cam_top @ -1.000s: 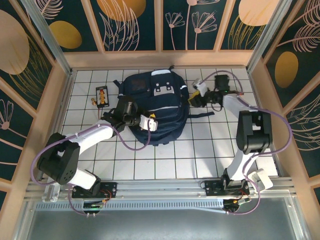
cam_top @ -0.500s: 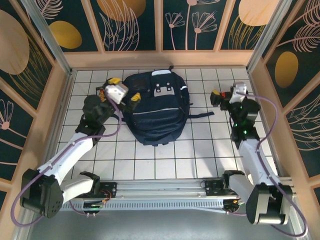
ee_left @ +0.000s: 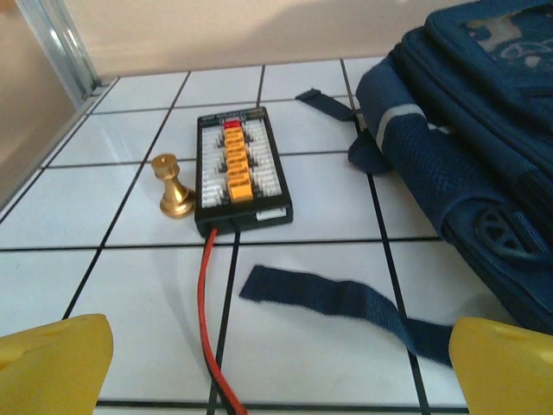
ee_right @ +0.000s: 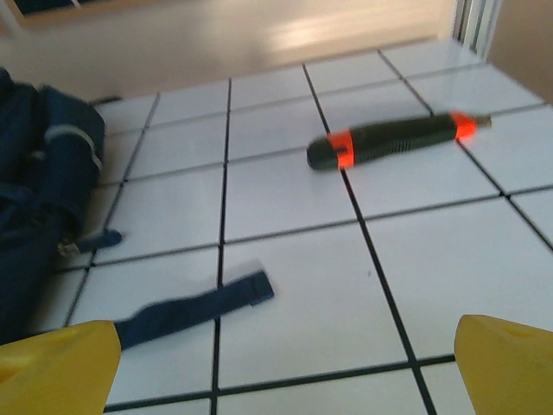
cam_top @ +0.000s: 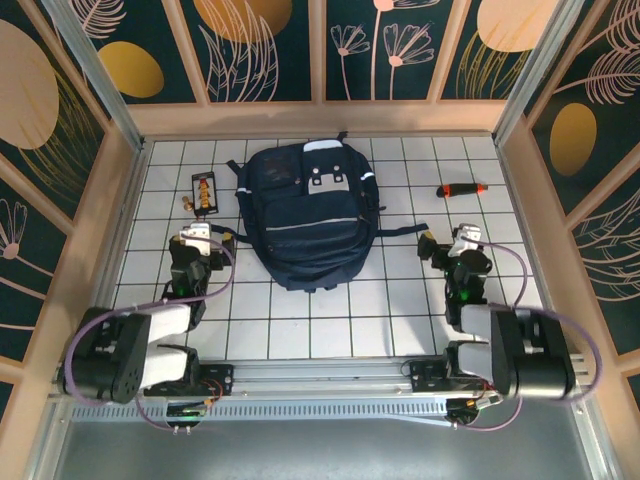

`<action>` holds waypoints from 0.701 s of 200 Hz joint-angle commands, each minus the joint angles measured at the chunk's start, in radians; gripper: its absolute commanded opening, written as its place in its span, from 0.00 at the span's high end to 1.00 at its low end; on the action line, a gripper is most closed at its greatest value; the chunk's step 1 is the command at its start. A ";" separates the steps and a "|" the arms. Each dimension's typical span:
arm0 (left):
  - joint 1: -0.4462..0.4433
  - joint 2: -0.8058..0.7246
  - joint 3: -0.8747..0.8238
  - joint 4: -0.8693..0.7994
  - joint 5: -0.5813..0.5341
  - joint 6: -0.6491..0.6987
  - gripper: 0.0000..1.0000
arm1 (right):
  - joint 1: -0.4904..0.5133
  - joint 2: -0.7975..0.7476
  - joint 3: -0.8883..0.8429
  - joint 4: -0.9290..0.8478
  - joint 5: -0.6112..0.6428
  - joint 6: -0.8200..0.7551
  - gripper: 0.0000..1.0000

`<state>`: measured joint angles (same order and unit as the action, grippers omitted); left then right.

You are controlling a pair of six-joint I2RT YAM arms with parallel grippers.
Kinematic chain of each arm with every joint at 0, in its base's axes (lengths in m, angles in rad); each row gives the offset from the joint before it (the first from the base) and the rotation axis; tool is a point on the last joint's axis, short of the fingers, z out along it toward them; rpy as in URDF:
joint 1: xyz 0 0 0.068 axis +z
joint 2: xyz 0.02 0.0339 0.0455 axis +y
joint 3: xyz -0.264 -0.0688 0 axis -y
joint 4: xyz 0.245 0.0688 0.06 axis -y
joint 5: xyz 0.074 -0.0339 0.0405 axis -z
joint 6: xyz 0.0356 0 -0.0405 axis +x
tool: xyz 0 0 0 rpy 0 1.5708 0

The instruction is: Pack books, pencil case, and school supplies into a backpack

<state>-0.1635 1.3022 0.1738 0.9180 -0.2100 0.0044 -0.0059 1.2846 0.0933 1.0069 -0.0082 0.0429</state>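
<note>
Navy backpack [cam_top: 310,215] lies centre frame from above; we see the left gripper [cam_top: 200,238] and right gripper [cam_top: 447,242] low on bare tiles, fingers spread wide, holding nothing. Left wrist: the black card [ee_left: 238,173] has print too small to read. Right wrist: the handled tool [ee_right: 393,140] lies upper right, with free tile around it.

there is one backpack [cam_top: 308,215], with one black card with orange pieces [cam_top: 204,191] and one small gold piece [ee_left: 174,188] to its left, and one red-and-black handled tool [cam_top: 462,189] to its right.
</note>
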 commanded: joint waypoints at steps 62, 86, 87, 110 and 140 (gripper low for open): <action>0.127 0.210 0.062 0.334 0.096 -0.037 0.01 | -0.030 0.275 0.105 0.352 0.083 0.010 0.01; 0.151 0.220 0.051 0.379 0.140 -0.050 0.01 | -0.017 0.280 0.111 0.353 0.084 -0.011 0.01; 0.151 0.221 0.050 0.382 0.140 -0.051 0.01 | -0.017 0.281 0.111 0.353 0.082 -0.012 0.01; 0.151 0.218 0.047 0.385 0.135 -0.050 0.01 | -0.018 0.279 0.123 0.325 0.030 -0.028 0.01; 0.150 0.216 0.047 0.384 0.129 -0.052 0.01 | -0.021 0.280 0.127 0.318 0.030 -0.029 0.01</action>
<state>-0.0177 1.5269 0.2127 1.2751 -0.1043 -0.0242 -0.0299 1.5551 0.2020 1.3190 0.0254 0.0326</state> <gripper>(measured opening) 0.990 0.992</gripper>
